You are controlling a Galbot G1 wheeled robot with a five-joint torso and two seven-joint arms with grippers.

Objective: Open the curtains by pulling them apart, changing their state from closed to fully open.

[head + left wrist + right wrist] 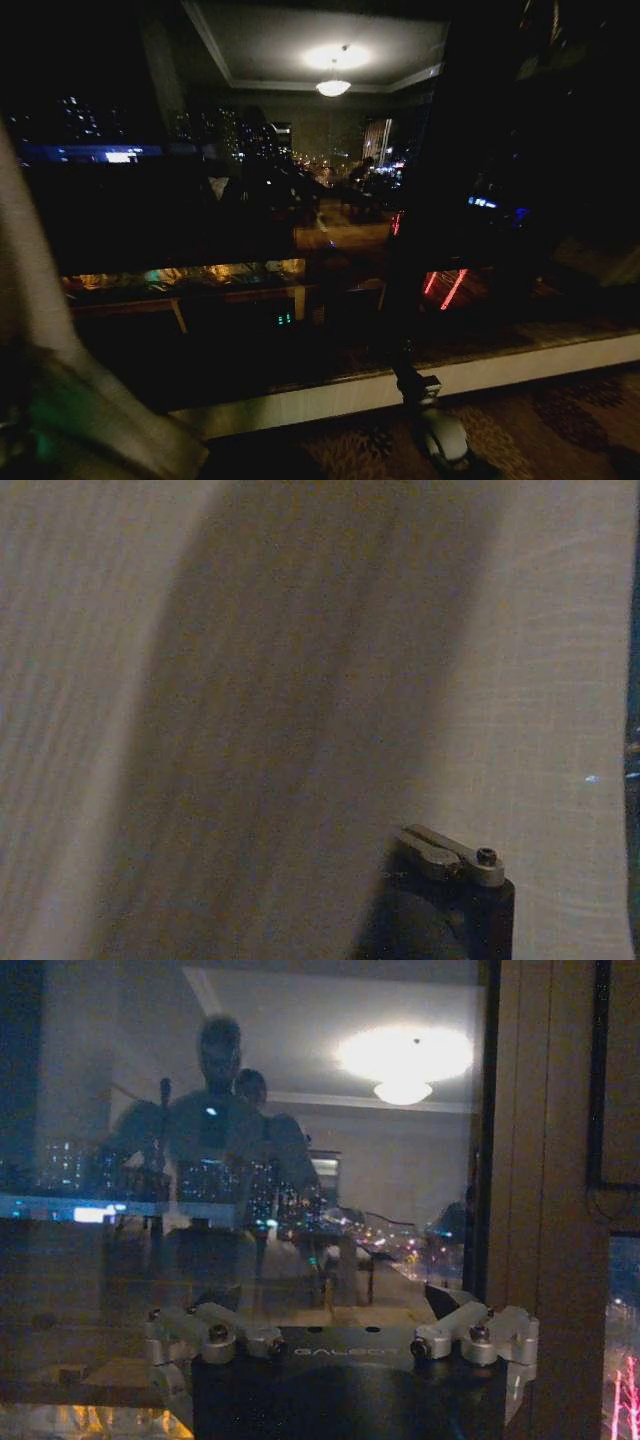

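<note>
Your left tool [450, 865] presses close against the curtains [300, 680], gathered at the head view's far left [25, 260]. Your right tool [345, 1345] faces the window glass [250, 1160]. I cannot tell the left grip.

Your left gripper [450, 865] sits hard against the curtains [300, 680]; ahead, window glass [250, 200] blocks any reach.

- Curtains [40, 330]: at head view's left edge, gathered beside the window [300, 180].
- Window sill [520, 365]: below the window, carpet [560, 425] before it.
- Left gripper [450, 855]: against the curtains.
</note>
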